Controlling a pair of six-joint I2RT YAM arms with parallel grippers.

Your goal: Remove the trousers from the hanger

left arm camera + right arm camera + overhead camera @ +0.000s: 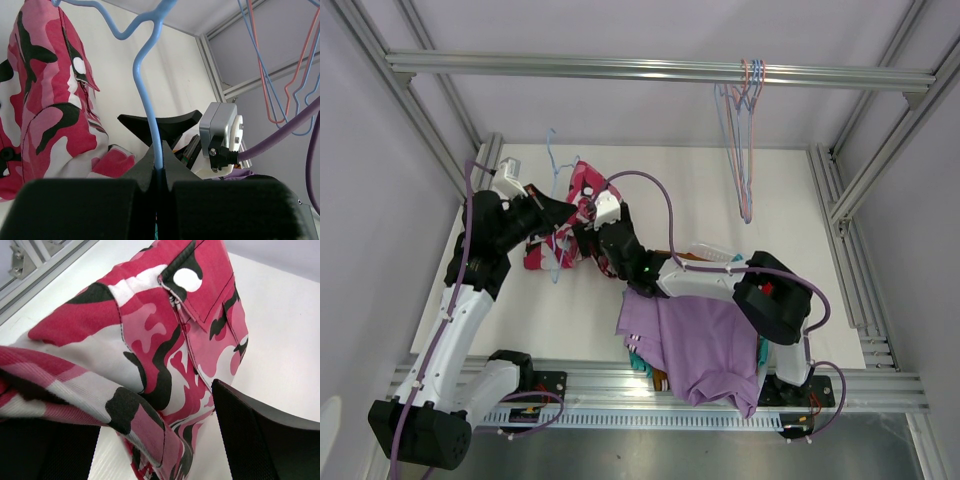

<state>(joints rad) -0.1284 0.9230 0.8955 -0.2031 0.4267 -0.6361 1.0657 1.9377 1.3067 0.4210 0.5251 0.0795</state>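
Observation:
The pink-white-black camouflage trousers [582, 190] hang above the white table, still threaded on a light blue hanger [553, 165]. My left gripper [538, 212] is shut on the hanger's wire [150, 120], with the trousers [45, 100] below it. My right gripper [595, 238] is open, its jaws wide apart on either side of a fold of the camouflage cloth [165, 365]; its right finger [260, 440] is clear of the fabric. The lilac trousers [700, 340] top a pile at the near edge, with teal [638, 360] and rust-brown [662, 378] edges showing beneath. The red ones are hidden.
Several empty wire hangers [744, 130] hang from the overhead rail [620, 68] at the back right; they also show in the left wrist view [280, 75]. Aluminium frame posts [880, 160] flank the table. The right arm [760, 295] lies across the pile.

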